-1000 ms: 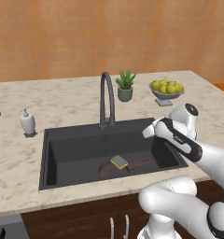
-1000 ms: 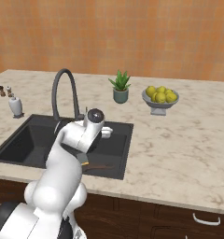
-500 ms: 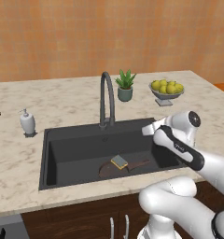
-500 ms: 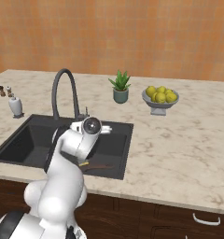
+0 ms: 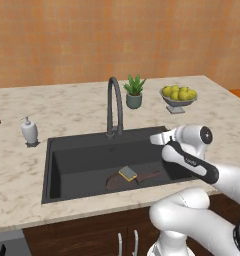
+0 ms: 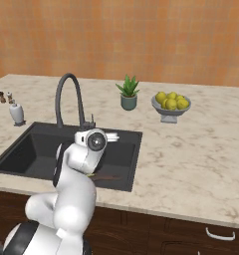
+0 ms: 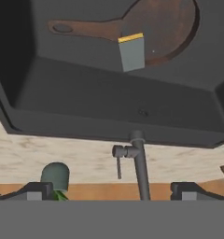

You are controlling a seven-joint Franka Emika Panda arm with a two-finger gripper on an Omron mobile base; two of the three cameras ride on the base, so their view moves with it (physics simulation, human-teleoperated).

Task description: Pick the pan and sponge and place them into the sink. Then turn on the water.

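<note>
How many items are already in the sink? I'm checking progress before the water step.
2: the pan lies on the sink floor toward its front, and the sponge rests on the pan. Nothing else shows inside.

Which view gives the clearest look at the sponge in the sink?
The hand view: the sponge sits unobstructed, grey-green face and yellow edge visible, lying on the pan. The left base view shows it small on the pan. In the right base view the arm hides that part of the sink.

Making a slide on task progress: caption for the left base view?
Pan and sponge lie in the sink; the open pincer hangs beside the faucet.
</note>
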